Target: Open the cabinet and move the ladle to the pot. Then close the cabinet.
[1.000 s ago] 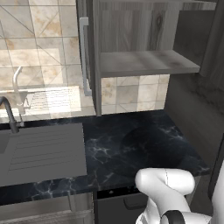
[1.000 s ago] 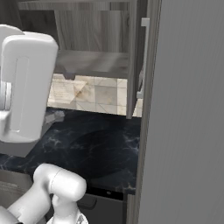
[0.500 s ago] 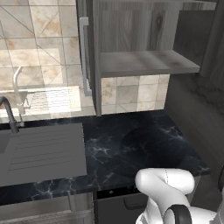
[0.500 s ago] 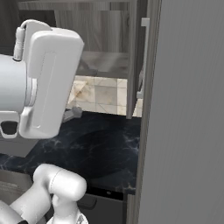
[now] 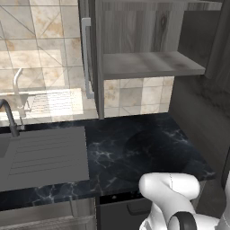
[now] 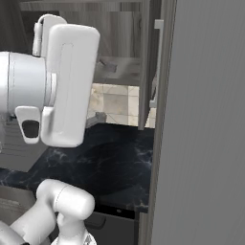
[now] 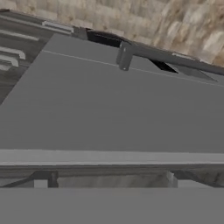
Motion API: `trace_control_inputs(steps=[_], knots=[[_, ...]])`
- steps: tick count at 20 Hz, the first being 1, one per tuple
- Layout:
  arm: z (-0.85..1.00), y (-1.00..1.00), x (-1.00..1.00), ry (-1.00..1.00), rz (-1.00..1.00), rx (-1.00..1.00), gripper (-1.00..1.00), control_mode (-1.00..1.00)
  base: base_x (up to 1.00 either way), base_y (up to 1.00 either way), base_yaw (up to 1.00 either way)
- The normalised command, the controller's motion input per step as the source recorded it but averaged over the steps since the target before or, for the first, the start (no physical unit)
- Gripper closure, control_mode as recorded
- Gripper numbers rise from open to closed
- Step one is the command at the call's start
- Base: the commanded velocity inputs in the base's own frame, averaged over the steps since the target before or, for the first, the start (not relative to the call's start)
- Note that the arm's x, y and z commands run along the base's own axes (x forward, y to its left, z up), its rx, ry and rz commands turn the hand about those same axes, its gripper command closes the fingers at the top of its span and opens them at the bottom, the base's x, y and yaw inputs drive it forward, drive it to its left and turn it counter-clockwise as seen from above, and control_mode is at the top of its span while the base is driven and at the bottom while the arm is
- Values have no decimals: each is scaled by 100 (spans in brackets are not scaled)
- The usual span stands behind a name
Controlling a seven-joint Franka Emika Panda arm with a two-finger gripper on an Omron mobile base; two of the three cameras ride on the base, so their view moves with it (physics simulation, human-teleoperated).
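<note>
The dark grey-brown wood-grain wall cabinet (image 5: 134,31) stands with both framed doors swung out, its single inner shelf (image 5: 148,65) in plain sight above the black marbled counter (image 5: 148,143). Where the shiny silver ladle and the small steel pot lie, I cannot tell from here. In the hand view the two-finger gripper (image 7: 108,178) has its tips spread about as wide as they go, with nothing between them. Straight ahead of the gripper, and close, is a flat grey panel (image 7: 109,109) carrying a long bar handle (image 7: 175,59). With beige wall tiles (image 7: 131,17) beyond it, I take it for the big smooth grey panel to the right of the cabinet, like a fridge front. The bar's long axis runs across the hand's line of sight, from upper left to right, so it lies crosswise to the open fingers and on the far part of the panel. Closing looks like a matter of pushing the cabinet's own wood-grain doors. No brand, label or lettering can be read anywhere.
</note>
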Motion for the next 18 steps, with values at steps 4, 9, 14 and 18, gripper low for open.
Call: trace_control_inputs(steps=[4,9,14,18], knots=[[0,-13,0,7,0,-21,-100,-100,0,0,0],[-8,-13,7,11,1,-9,-100,-100,0,0,0],[-17,-7,17,1,1,-1,-100,-100,0,0,0],[-3,-2,15,0,2,0,-100,-100,0,0,0]])
